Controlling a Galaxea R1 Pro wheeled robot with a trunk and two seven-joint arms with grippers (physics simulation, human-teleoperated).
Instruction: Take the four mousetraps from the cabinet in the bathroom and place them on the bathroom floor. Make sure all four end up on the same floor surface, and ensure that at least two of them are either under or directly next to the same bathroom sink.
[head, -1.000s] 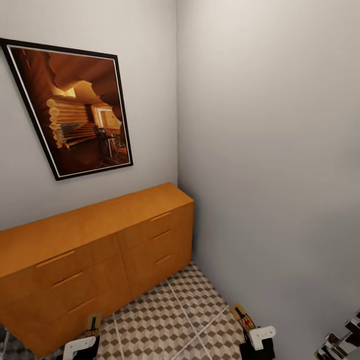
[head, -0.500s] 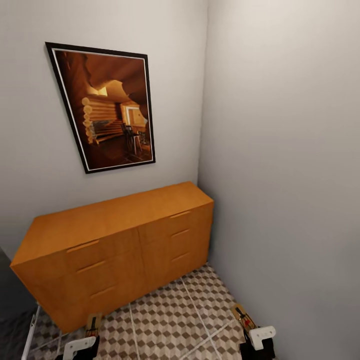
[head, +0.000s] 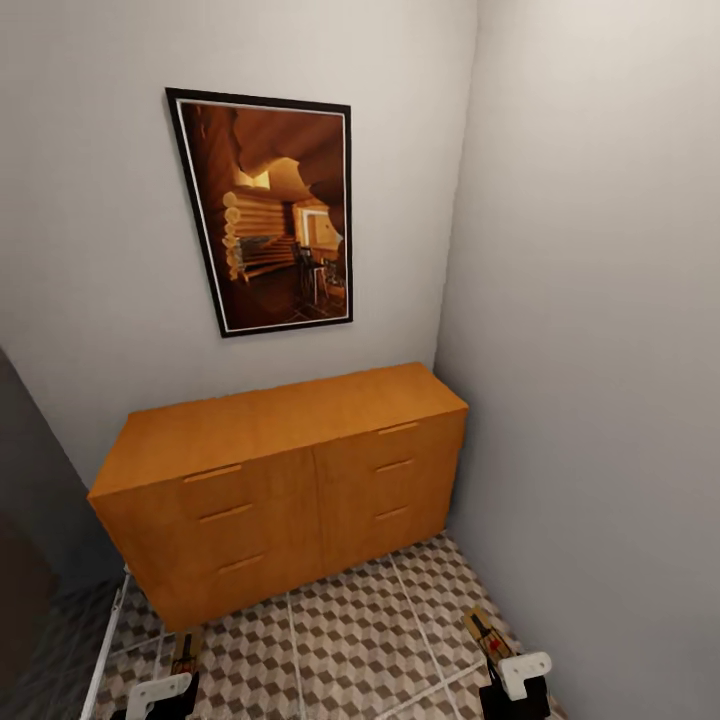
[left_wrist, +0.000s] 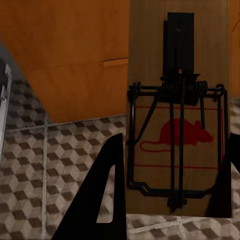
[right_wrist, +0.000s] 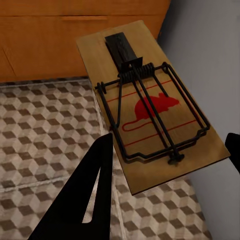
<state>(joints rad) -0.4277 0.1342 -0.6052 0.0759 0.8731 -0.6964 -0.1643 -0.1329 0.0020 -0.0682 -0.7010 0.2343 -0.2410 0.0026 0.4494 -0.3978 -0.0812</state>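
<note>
1. Left end effector (head: 160, 695) sits at the lower edge of the head view, clamped on a mousetrap (head: 185, 652) whose wooden board sticks out forward from between its fingers.
2. From the left wrist view, that same trap (left_wrist: 177, 125) lies between the two dark fingers (left_wrist: 102, 200), showing its wire spring, a black tab at the far end and a red mouse outline.
3. Right end effector (head: 515, 680) is at the lower right of the head view, likewise closed on a second mousetrap (head: 487, 633), which points forward just beside the right-hand wall (head: 600, 350).
4. Seen in the right wrist view, this second trap (right_wrist: 150, 107) is tilted at an angle, its near end between the fingers (right_wrist: 90, 200), held above the floor.
5. Ahead stands the cabinet (head: 290, 480), orange-brown with six drawers in two columns, all shut, set in the corner against the back wall.
6. Below both traps runs the bathroom floor (head: 350, 640), tiled in a cube pattern with pale grout lines.
7. Above the cabinet hangs a black-framed picture (head: 270, 210) of a wooden interior.
8. At the left edge, a dark panel (head: 30, 500) rises from the floor.
</note>
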